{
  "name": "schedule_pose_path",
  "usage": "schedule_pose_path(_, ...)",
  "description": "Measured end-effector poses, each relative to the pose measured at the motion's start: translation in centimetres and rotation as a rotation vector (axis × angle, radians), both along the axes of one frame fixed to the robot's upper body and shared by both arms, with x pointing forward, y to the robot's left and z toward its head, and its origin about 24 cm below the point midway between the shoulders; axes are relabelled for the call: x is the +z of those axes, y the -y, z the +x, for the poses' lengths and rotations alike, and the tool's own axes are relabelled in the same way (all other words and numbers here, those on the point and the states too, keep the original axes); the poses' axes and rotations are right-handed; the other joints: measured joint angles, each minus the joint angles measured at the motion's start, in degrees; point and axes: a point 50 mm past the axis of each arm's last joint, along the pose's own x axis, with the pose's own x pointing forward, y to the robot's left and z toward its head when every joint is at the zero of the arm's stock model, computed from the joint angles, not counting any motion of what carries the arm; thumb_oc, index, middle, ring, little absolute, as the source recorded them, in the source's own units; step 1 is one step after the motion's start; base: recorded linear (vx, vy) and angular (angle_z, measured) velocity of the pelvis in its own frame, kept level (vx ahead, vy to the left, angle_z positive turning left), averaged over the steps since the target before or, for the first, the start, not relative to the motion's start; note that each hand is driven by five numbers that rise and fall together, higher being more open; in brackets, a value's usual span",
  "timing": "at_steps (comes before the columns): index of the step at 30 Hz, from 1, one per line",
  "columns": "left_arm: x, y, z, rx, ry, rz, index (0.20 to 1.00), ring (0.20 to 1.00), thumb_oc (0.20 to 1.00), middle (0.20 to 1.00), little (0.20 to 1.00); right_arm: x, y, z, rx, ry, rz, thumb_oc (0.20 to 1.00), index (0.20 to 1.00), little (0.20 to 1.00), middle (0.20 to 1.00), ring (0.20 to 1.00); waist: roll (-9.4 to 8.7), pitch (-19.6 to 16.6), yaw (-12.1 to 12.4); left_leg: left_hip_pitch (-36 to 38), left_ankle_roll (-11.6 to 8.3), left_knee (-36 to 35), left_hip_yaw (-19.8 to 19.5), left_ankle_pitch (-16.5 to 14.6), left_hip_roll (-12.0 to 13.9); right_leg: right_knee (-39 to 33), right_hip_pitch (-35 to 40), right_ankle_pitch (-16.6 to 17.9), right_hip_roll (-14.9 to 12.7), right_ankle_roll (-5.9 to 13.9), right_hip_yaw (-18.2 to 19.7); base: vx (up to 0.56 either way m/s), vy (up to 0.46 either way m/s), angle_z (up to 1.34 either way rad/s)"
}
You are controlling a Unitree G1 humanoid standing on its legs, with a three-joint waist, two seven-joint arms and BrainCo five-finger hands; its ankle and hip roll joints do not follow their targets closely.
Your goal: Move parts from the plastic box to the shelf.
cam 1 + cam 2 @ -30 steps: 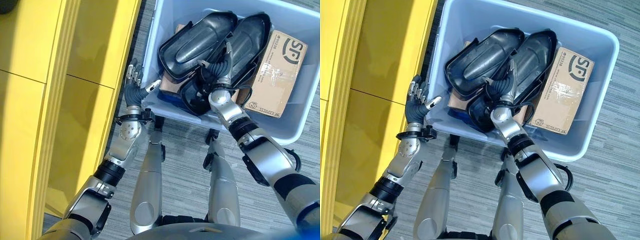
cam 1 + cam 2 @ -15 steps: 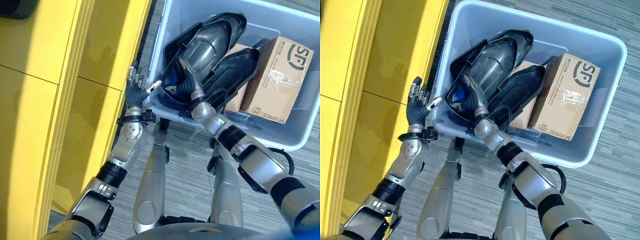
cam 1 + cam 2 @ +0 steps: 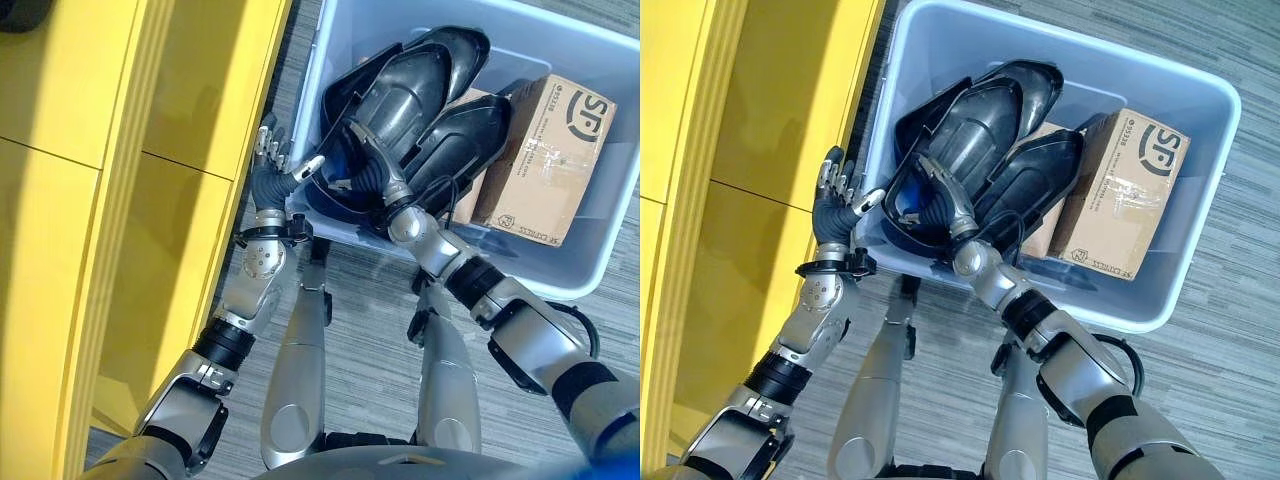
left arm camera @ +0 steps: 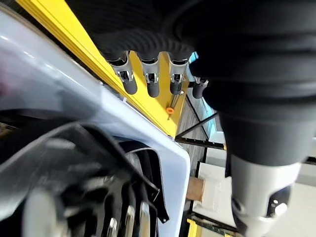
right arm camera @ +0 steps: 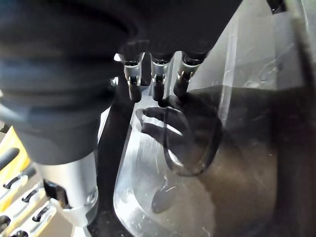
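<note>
Since a second ago our right hand (image 3: pixel 940 198) has swung from the box's middle toward its near-left corner, and the upper black part (image 3: pixel 970 130) has tipped up with it, one edge raised; the whole view has also shifted a little, so we read that as the camera's doing; against half a second ago little differs.

Our right hand's fingers (image 5: pixel 159 91) hang straight against the part's glossy inner face; we cannot tell whether the thumb grips the rim.

Both parts lie inside the plastic box (image 3: pixel 1160 260); the second black part (image 3: pixel 1035 180) rests beneath, beside the cardboard carton (image 3: pixel 1125 195) at three o'clock.

Our left hand (image 3: pixel 272 170) waits outside the box wall, fingers relaxed and apart, holding nothing.

We judge the lift turns on this: the raised part's long axis runs from seven o'clock to one o'clock, away from the right hand, which is the nearer; the yellow shelf (image 3: pixel 90 200) lies at nine o'clock.
</note>
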Motion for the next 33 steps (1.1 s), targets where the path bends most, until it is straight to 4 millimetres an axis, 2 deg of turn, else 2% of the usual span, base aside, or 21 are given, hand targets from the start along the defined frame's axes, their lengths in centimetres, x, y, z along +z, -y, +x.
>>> schedule_pose_path(2,0.2,-1.0,0.0,0.059,0.009,-0.001,1.000,1.000,1.000,1.000,1.000,2.1,1.4,-1.6,-0.003,0.093,0.183,1.000,1.000,1.000,1.000,1.000,-2.37,1.21,-1.51,-0.09,0.09,0.18,0.36,-0.20,0.02,0.01,-0.27,0.03,-0.02,0.02,0.37,-0.01,-0.004,-0.05)
schedule_pose_path(8,0.4,-1.6,0.0,0.092,0.018,0.025,1.000,1.000,1.000,1.000,1.000,3.9,3.5,-2.5,-0.068,0.193,0.335,1.000,1.000,1.000,1.000,1.000,-2.58,1.34,-2.08,-0.34,0.18,0.36,0.80,-0.48,0.10,-0.03,-0.71,0.05,0.03,0.06,0.83,0.00,-0.005,-0.02)
schedule_pose_path(15,0.3,-1.8,-0.4,0.102,0.023,0.049,1.000,1.000,1.000,1.000,1.000,5.2,4.2,-4.5,-0.055,0.285,0.468,1.000,1.000,1.000,1.000,1.000,-2.67,1.39,-2.91,-0.28,0.39,1.13,1.57,-1.22,0.19,-0.04,-0.74,0.34,0.02,0.49,1.22,0.00,-0.001,-0.03)
schedule_pose_path(19,0.5,-2.1,-0.6,0.114,0.035,0.040,1.000,1.000,1.000,1.000,1.000,4.9,4.3,-4.7,-0.066,0.284,0.486,1.000,1.000,1.000,1.000,1.000,-3.34,1.72,-3.09,-0.33,0.40,1.33,1.70,-1.44,0.21,-0.08,-0.77,0.34,0.01,0.50,1.26,0.00,-0.001,-0.02)
schedule_pose_path(27,0.6,-2.2,-0.7,0.132,0.039,0.037,1.000,1.000,1.000,1.000,1.000,4.7,4.3,-4.8,-0.099,0.291,0.522,1.000,1.000,1.000,1.000,1.000,-3.41,1.75,-3.15,-0.93,0.51,2.04,1.61,-1.88,0.18,-0.22,-0.82,0.34,0.01,0.51,1.22,0.00,0.000,0.00)
schedule_pose_path(33,0.5,-2.3,-0.8,0.150,0.035,0.031,1.000,1.000,1.000,1.000,1.000,3.4,5.3,-4.9,-0.175,0.272,0.544,1.000,1.000,1.000,1.000,1.000,-3.45,1.77,-3.69,-1.03,0.55,2.19,1.60,-1.94,0.11,-0.22,-0.82,0.35,-0.05,0.51,1.23,0.00,0.000,0.00)
